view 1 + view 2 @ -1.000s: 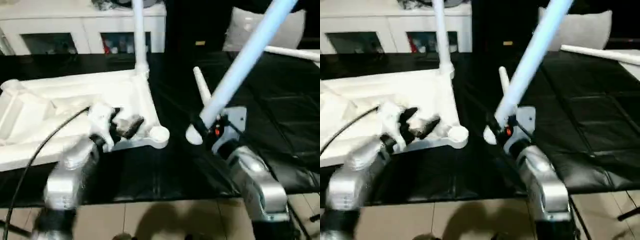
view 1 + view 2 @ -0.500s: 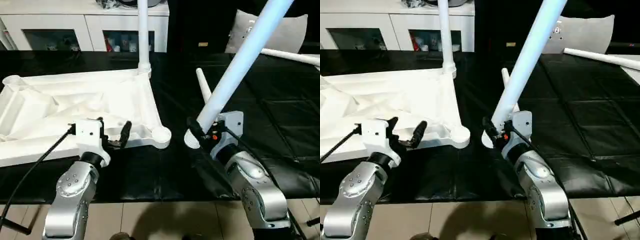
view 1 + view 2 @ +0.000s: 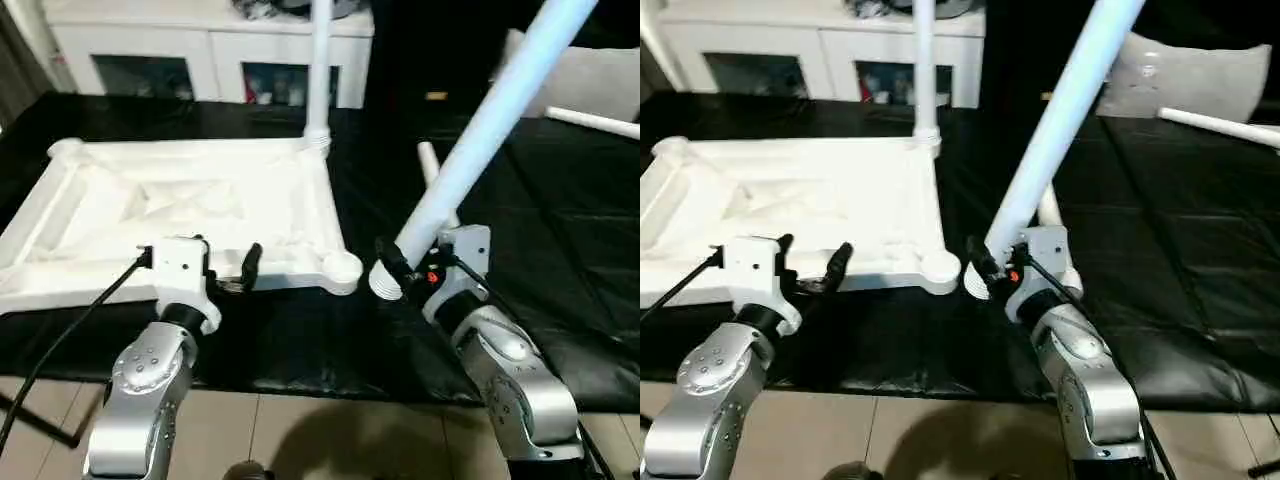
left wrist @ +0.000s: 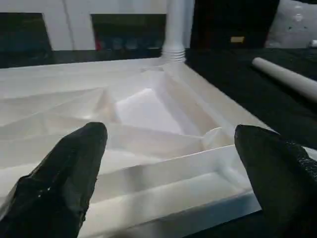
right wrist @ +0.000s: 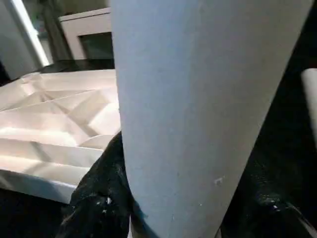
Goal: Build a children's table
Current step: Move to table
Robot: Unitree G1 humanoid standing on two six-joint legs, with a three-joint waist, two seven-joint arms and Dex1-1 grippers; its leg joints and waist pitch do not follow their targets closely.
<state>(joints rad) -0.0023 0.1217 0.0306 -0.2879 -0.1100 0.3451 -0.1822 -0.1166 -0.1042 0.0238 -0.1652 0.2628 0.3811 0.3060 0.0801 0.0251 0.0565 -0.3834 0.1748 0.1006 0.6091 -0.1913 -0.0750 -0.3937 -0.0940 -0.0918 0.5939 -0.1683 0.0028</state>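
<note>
The right gripper (image 3: 392, 268) holds a long white plastic leg (image 3: 480, 140) beside the upside-down white ribbed tabletop's (image 3: 190, 205) empty near-right corner hole (image 3: 342, 267); only one leg (image 3: 319, 70) stands in, far right.

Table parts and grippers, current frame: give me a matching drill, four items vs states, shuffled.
Items:
1. left gripper
2. right gripper
3. upright leg
4. loose leg

States:
A. lying on the black cover, far right
B. standing in the tabletop's far corner socket
C. open, at the tabletop's near edge
D. shut on the tilted leg

Pairs: 1-C, 2-D, 3-B, 4-A
</note>
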